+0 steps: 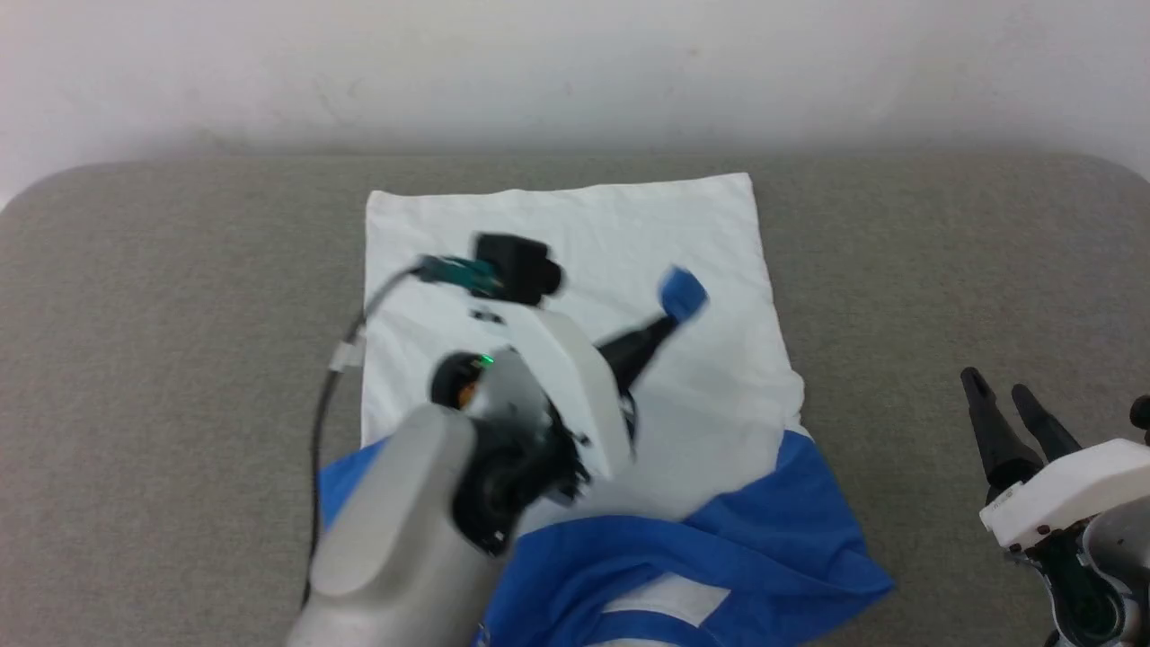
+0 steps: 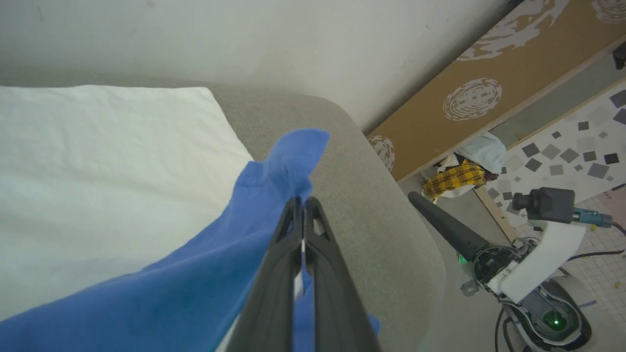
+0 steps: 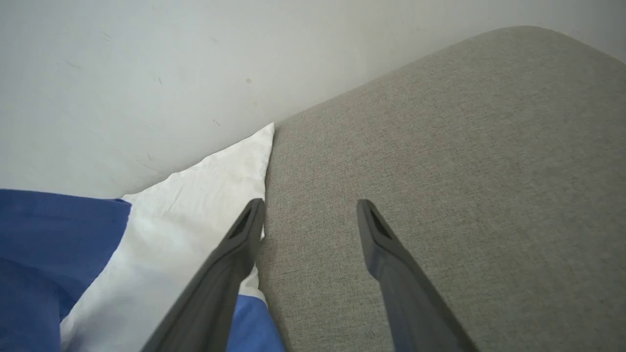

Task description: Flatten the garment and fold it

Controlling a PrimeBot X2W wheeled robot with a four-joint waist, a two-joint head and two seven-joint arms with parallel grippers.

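Left wrist view: pinches a blue sleeve tip of the garment (image 2: pixel 98 161), spread on the grey cushion (image 2: pixel 371 195), in the tight-closed left gripper (image 2: pixel 303 201); holds the right gripper (image 3: pixel 310 208) splayed, empty, beside its edge.

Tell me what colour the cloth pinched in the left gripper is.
Bright blue: a fold of the T-shirt, clearest in the left wrist view.

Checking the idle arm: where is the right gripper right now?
In the head view's lower right, the right gripper is open over the grey padded surface, just right of the blue-sleeved T-shirt.
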